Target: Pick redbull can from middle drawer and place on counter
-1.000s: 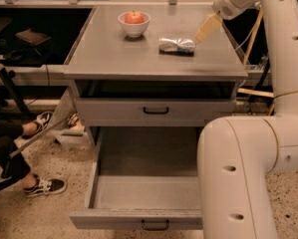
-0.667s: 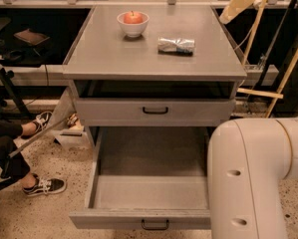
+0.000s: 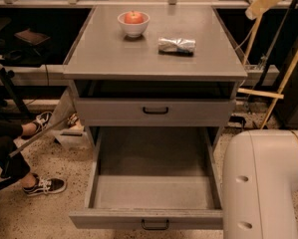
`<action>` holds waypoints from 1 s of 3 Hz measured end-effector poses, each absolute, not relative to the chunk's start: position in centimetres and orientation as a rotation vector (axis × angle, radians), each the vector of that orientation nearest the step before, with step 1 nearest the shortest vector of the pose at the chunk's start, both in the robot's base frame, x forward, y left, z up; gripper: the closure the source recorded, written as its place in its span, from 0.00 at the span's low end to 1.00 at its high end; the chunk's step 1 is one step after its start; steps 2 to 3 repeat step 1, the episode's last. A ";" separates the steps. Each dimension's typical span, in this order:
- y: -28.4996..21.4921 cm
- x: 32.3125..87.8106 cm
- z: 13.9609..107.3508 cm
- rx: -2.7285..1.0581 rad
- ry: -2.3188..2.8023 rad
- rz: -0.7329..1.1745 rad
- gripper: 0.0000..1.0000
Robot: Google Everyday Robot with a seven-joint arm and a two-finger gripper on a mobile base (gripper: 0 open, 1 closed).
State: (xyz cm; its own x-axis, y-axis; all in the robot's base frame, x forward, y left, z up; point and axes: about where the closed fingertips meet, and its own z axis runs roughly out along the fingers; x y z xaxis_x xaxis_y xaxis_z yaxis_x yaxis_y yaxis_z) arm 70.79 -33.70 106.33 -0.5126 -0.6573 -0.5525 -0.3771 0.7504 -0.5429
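The redbull can, silver and crinkled, lies on its side on the counter, right of centre. The middle drawer is pulled fully open and its inside is bare; its black handle is at the bottom edge of the view. My gripper is at the top right corner of the view, above and beyond the counter's right edge. It is well apart from the can and holds nothing that I can see.
A white bowl with a red apple stands at the counter's back centre. The upper drawer front is shut. My white arm fills the bottom right. A person's legs and shoes are on the floor at the left.
My gripper has drawn up and to the right, from just beside the can to beyond the counter's right edge. The can stays lying on the counter.
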 end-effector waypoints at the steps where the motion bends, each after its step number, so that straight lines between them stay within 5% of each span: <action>1: -33.6 71.3 106.3 -0.771 2.152 -0.458 0.00; 3: -33.6 71.3 106.3 -0.771 2.152 -0.458 0.00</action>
